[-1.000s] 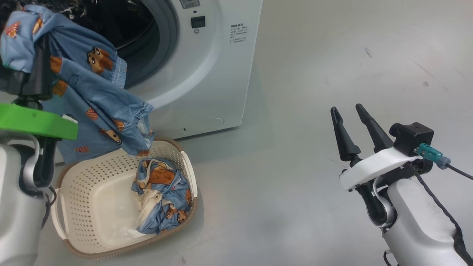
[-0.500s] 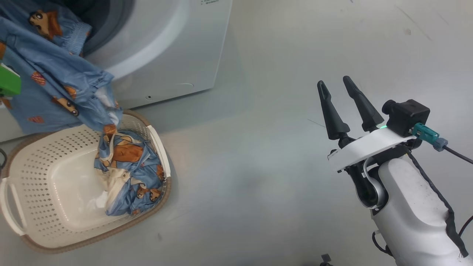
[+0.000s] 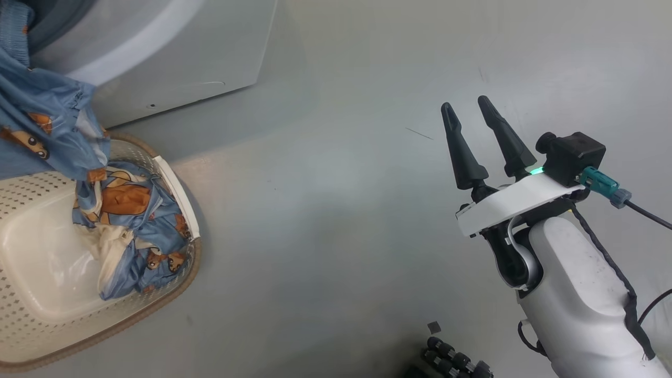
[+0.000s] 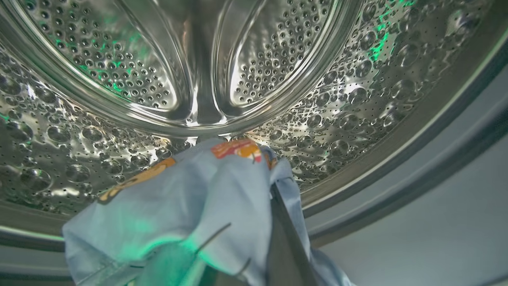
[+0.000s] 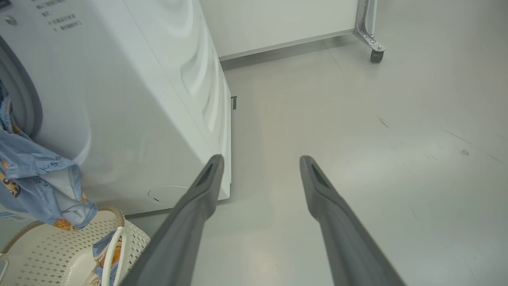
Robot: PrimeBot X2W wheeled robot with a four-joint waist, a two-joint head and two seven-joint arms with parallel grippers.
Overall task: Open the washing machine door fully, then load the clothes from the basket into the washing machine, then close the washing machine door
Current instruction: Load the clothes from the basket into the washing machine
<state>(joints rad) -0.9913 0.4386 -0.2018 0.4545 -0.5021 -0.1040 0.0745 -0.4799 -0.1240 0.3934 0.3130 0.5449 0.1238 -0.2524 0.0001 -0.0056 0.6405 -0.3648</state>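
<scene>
Nearby, the right gripper (image 3: 464,104) hangs spread wide over grey floor (image 3: 325,210). Beyond, one blue cartoon-print garment (image 3: 131,231) lies bunched in the cream basket (image 3: 181,191); the left gripper (image 4: 254,214), pinching another garment (image 4: 178,194), sits at the washing machine's (image 3: 184,47) steel drum (image 4: 198,59).

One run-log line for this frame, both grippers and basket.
phase: loading | left gripper: shut on blue garment, at drum mouth | right gripper: open, empty | basket: second garment inside
</scene>
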